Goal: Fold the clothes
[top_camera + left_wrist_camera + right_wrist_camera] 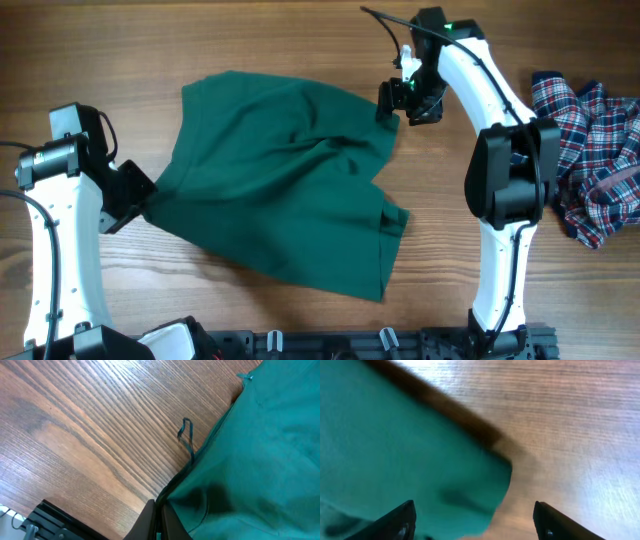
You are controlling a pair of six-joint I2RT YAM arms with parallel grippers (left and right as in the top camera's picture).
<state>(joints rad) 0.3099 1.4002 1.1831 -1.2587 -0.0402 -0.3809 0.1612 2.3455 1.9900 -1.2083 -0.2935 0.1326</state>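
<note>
Green garment pinched by left fingers; corner lies beneath spread right fingers.

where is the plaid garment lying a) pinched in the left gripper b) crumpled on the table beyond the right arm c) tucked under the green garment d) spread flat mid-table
b: the plaid garment lies bunched up on the outer side of the right arm, well apart from the green garment at mid-table.

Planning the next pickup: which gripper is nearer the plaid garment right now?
Right. The right gripper sits open at the upper right corner of the green garment, on the side toward the plaid garment; the left gripper pinches the opposite edge, much farther away.
</note>
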